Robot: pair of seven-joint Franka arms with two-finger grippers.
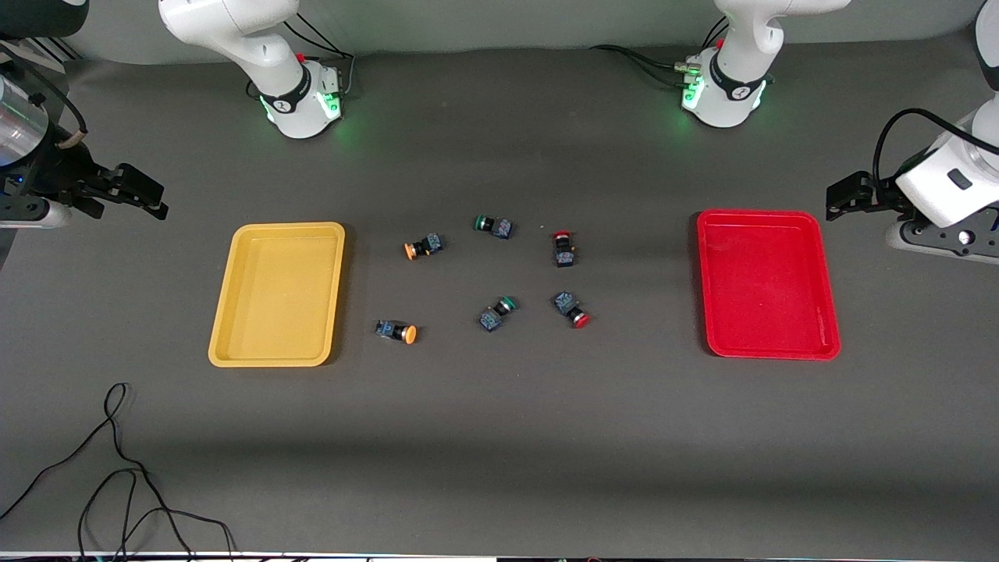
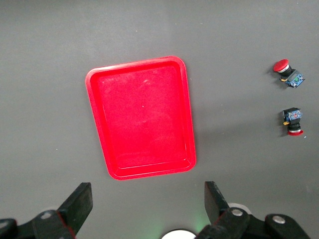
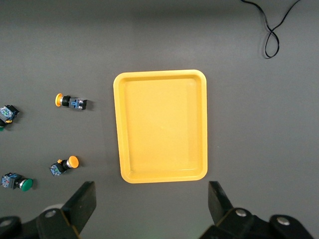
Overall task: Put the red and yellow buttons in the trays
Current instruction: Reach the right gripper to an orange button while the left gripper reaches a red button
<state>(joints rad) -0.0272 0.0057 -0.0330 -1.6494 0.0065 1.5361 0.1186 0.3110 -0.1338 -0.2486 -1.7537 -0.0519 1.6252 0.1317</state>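
Nothing's sorted yet from where I'm sitting. Both trays are bare: the yellow tray [image 1: 277, 294] toward the right arm's end of the table, the red tray [image 1: 767, 284] toward the left arm's end. All four buttons I care about lie loose on the table between them. The two orange-yellow ones sit near the yellow tray, one [image 1: 422, 247] farther from the front camera and one [image 1: 397, 332] nearer. The two red ones are over toward the red tray, one [image 1: 563, 248] farther and one [image 1: 571, 308] nearer. Two green-capped switches [image 1: 493, 225] [image 1: 497, 312] are mixed in among them, and those stay put as far as I'm concerned. So I'd call it zero of four, the whole job is left.

The right gripper [image 1: 144, 195] hangs up off the table out past the yellow tray's end, holding nothing, fingers spread wide. The left gripper [image 1: 847, 195] hangs the same way by the red tray, also spread and empty.

The wrist cams make that spread obvious, which the front view doesn't. The left wrist only catches the red tray and the two red buttons; the right wrist gets the yellow tray, both yellow buttons and a loose cable [image 3: 273, 31]. Only the front view shows the full layout at once.
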